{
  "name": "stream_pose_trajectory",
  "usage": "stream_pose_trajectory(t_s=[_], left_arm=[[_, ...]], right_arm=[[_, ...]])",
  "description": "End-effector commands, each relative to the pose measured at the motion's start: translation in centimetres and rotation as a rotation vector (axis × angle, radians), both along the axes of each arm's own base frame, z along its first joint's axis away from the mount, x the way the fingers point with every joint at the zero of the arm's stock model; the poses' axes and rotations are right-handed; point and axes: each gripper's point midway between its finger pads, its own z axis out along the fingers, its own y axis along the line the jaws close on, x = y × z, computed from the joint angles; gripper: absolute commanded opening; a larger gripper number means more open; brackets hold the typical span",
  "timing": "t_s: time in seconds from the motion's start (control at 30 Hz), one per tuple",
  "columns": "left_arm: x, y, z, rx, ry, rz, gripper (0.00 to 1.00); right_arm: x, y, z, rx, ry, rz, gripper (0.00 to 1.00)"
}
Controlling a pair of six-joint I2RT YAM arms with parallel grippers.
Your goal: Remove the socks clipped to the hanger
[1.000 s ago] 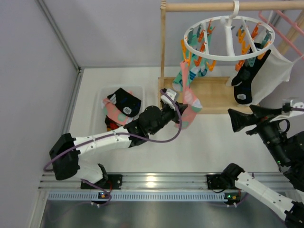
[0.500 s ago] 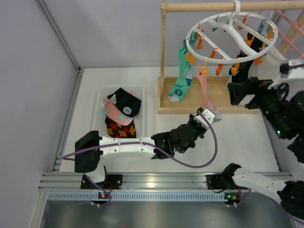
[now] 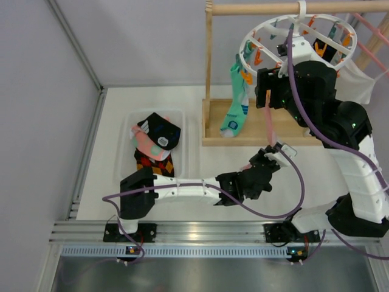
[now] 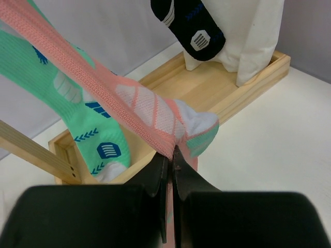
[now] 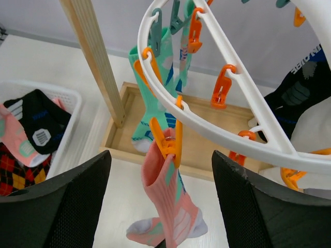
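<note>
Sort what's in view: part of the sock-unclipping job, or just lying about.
Job: ring hanger, pink sock in the left gripper, mint sock, black sock, orange peg.
Lying about: white cloth, wooden stand, diamond-patterned sock.

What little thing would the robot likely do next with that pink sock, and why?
Probably the right end effector should close on the orange plastic peg and squeeze it open. The left end effector is shut on the soft pink sock, which is stretched taut, but that peg on the round white plastic hanger grips its cuff.
</note>
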Motion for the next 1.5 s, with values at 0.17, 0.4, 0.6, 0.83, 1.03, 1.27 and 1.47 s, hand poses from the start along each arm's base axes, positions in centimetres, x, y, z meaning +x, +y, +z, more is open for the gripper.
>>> stream_pose_trajectory(t_s=[0.17, 0.4, 0.6, 0.83, 1.03, 1.27, 1.47], left_arm=[[-0.5, -0.7, 2.2, -0.024, -0.036, 0.001, 0.0], [-0.6, -0.8, 1.9, -0.014, -0.038, 0.003, 0.0], [-0.8, -0.8, 2.2, -0.019, -0.038, -0.003, 0.0], [-1.2, -0.9, 2.1, -0.023, -0.035, -0.015, 0.0], [-1.5, -1.1, 2.1, -0.023, -0.034, -0.022, 0.0], [-1.4, -1.0, 1.9, -0.02, -0.034, -0.019, 0.0], [-1.2, -0.8, 1.2, -0.013, -0.026, 0.001, 0.0]], right_arm=[[0.9, -0.4, -0.7, -0.073, 0.004, -0.024, 0.68], [2.5, 0.9, -1.8, -0.096, 0.028, -0.028, 0.62], [3.4, 0.7, -2.6, -0.113, 0.02, -0.073, 0.59], [4.6, 0.4, -3.2, -0.131, 0.002, -0.131, 0.57], [5.3, -0.4, -2.9, -0.127, -0.039, -0.201, 0.51], [5.6, -0.7, -2.8, -0.126, -0.057, -0.23, 0.35], [5.4, -0.9, -2.5, -0.102, -0.079, -0.241, 0.08]])
